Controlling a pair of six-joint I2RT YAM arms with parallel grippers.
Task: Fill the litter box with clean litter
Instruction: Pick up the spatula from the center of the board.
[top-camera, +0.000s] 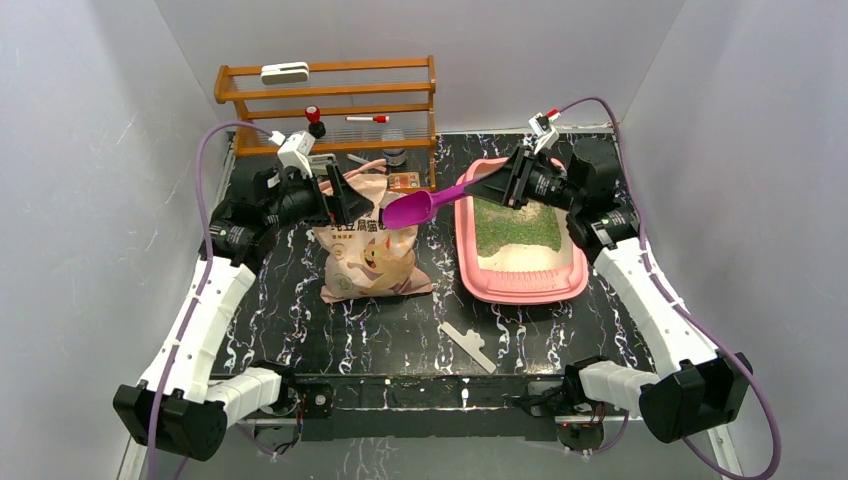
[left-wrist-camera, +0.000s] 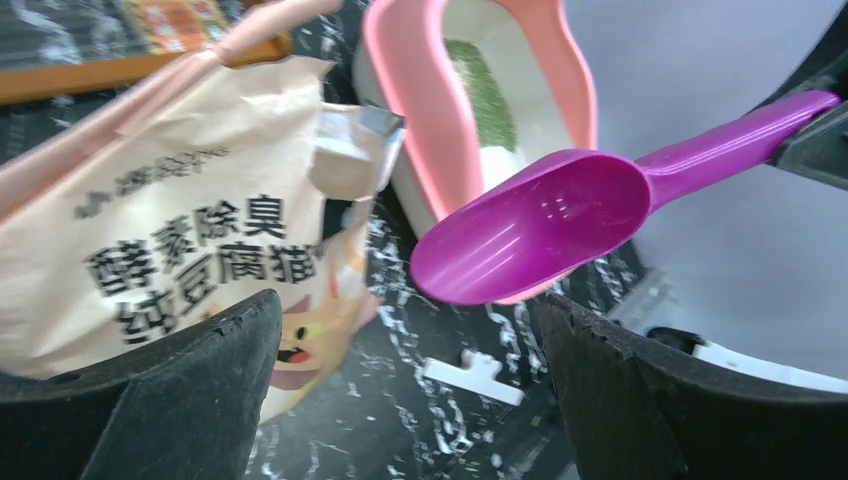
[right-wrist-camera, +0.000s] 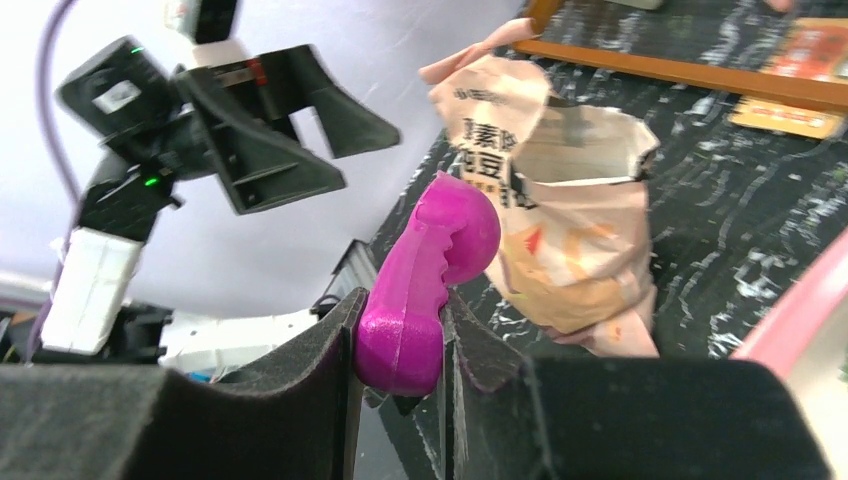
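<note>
The pink litter box (top-camera: 520, 288) stands on the right of the table, with clean litter (top-camera: 515, 228) as a green layer in its far half and pale floor showing in front. My right gripper (top-camera: 492, 186) is shut on the handle of a purple scoop (top-camera: 420, 207). The scoop's bowl (left-wrist-camera: 540, 225) is empty and hovers between the box and the beige cat-printed bag (top-camera: 370, 255). My left gripper (top-camera: 345, 197) stands open beside the bag's open top, nothing between its fingers (left-wrist-camera: 200, 380). In the right wrist view the handle (right-wrist-camera: 405, 330) sits clamped between both pads.
A wooden shelf rack (top-camera: 330, 100) stands at the back left with small items on it. A white clip (top-camera: 468, 345) lies on the dark marbled table near the front. An orange packet (top-camera: 405, 181) lies behind the bag. Grey walls enclose the sides.
</note>
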